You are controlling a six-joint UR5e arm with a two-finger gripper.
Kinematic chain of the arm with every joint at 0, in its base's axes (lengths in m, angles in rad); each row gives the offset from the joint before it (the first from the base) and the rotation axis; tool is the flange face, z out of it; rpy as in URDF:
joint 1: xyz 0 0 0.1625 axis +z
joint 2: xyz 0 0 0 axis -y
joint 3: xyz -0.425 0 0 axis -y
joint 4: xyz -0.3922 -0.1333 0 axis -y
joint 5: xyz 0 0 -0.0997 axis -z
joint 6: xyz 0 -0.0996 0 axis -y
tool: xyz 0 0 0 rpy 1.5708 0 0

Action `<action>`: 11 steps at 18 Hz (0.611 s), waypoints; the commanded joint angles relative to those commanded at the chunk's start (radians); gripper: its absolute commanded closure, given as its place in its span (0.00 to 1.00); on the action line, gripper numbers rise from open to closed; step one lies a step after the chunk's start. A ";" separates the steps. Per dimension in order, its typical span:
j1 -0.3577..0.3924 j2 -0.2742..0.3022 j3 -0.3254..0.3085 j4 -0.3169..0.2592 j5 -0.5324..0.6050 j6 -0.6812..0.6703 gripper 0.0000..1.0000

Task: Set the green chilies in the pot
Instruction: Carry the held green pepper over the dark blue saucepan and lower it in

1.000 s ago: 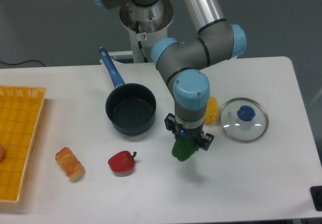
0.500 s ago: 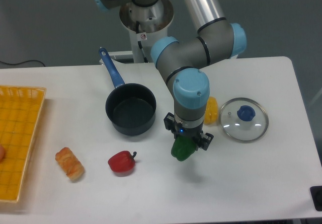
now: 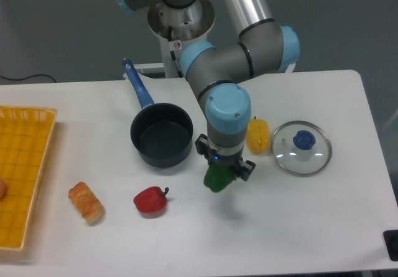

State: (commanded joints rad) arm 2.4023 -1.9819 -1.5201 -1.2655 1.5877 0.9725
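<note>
Since the earlier frame my gripper (image 3: 221,176) — apparently clamped on the green chilies (image 3: 217,178) — has drifted toward the pot (image 3: 161,134), so I'd stay high over its right rim — then release.

No readable text — small red-ringed sticker on robot base (image 3: 177,44), content illegible.

Glossy plastic green chilies (image 3: 217,178); matt dark pot (image 3: 161,134); clear glass lid (image 3: 301,148).
</note>
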 joint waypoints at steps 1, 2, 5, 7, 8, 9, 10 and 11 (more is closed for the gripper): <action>-0.002 0.011 -0.005 -0.014 0.000 0.000 0.46; -0.014 0.017 -0.008 -0.034 0.000 0.000 0.47; -0.055 0.020 -0.017 -0.067 0.003 -0.002 0.46; -0.081 0.032 -0.031 -0.071 0.003 -0.005 0.45; -0.087 0.040 -0.043 -0.068 0.003 -0.005 0.45; -0.089 0.049 -0.060 -0.069 0.003 -0.002 0.45; -0.098 0.055 -0.080 -0.071 0.005 0.000 0.46; -0.110 0.063 -0.093 -0.071 0.003 0.002 0.46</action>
State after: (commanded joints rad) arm 2.2919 -1.9191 -1.6136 -1.3361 1.5908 0.9741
